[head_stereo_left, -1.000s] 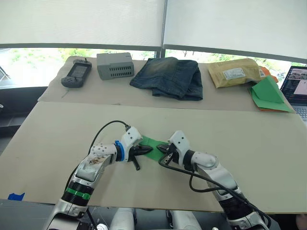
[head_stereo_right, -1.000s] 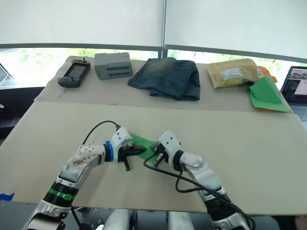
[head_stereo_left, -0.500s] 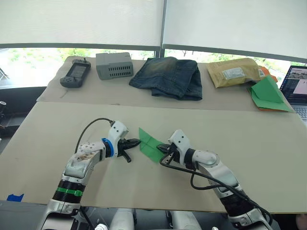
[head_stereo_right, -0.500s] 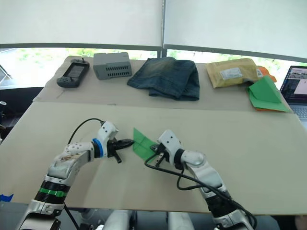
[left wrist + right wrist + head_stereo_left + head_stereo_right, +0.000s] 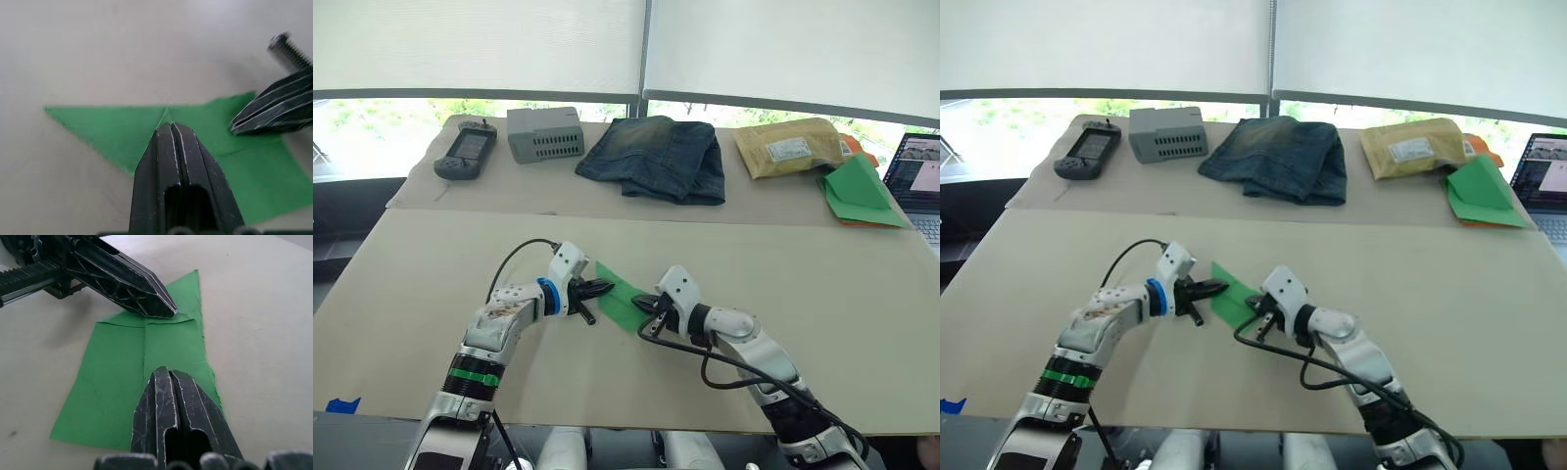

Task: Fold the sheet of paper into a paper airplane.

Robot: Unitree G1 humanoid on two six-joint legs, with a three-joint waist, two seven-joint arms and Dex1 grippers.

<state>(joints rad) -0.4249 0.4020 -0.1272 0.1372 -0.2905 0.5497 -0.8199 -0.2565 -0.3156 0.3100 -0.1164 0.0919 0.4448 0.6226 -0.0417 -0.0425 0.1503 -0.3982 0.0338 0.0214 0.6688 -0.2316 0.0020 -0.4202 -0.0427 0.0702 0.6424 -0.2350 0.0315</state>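
Observation:
The sheet of paper (image 5: 623, 299) is bright green and lies flat on the near table between my two grippers. It is partly folded: two flaps meet along a centre seam (image 5: 145, 340), and one end runs to a point (image 5: 54, 111). My left gripper (image 5: 608, 288) is shut, its tip resting on the paper's left edge at the seam (image 5: 170, 126). My right gripper (image 5: 642, 303) is shut too, its tip pressing on the paper's right part (image 5: 166, 372). The two tips are a short way apart, and neither clasps the paper.
On the far table lie a black handheld controller (image 5: 462, 153), a grey vented box (image 5: 546, 133), folded jeans (image 5: 656, 157), a padded envelope (image 5: 790, 147) and a green paper stack with orange edges (image 5: 860, 192). A laptop (image 5: 918, 181) sits at the far right.
My left gripper drew back to the left off the paper, then came back to the paper's left edge. The right gripper stayed on the paper. The camera shifted slightly.

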